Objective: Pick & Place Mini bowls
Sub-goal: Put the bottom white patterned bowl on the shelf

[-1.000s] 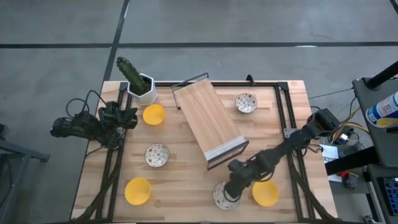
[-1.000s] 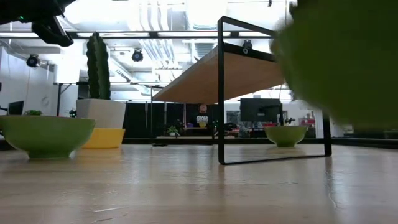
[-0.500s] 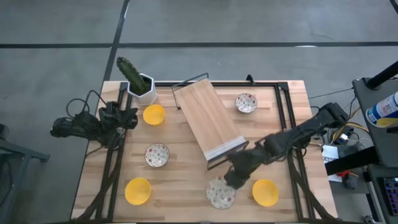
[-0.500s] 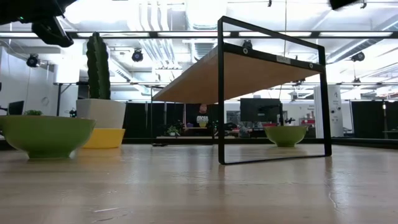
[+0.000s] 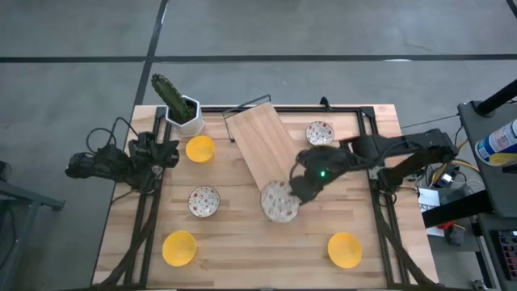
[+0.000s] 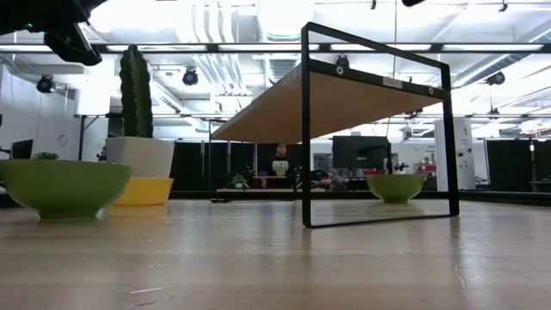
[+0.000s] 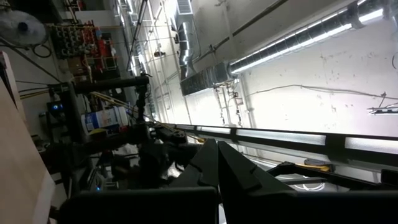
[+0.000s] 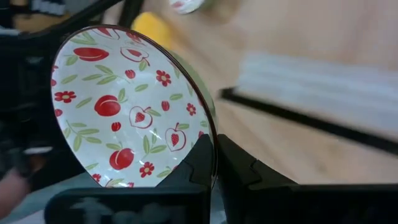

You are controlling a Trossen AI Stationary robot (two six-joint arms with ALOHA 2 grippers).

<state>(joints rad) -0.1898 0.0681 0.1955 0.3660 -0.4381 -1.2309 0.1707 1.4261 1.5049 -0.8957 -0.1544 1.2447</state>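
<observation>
So it's a light wooden table [image 5: 242,242] with a cactus pot [image 5: 187,111] in the far left corner and a slanted wooden shelf [image 5: 266,145] mid-table. Sitting on it: yellow bowls [image 5: 199,149] [image 5: 178,248] [image 5: 345,250] and two patterned bowls [image 5: 203,201] [image 5: 320,133].

In the high view, the held patterned bowl [image 5: 280,202] covers the near end of the wooden shelf [image 5: 262,145], and the right gripper [image 5: 297,189] hides the bowl's rim at 2 o'clock. The right wrist view shows the gripper hiding that bowl's bottom edge, and the counter [image 8: 298,137] behind is blurred. The low view misses the lifted bowl altogether. The left gripper [image 5: 166,151] is too dark to make out its fingers.
</observation>
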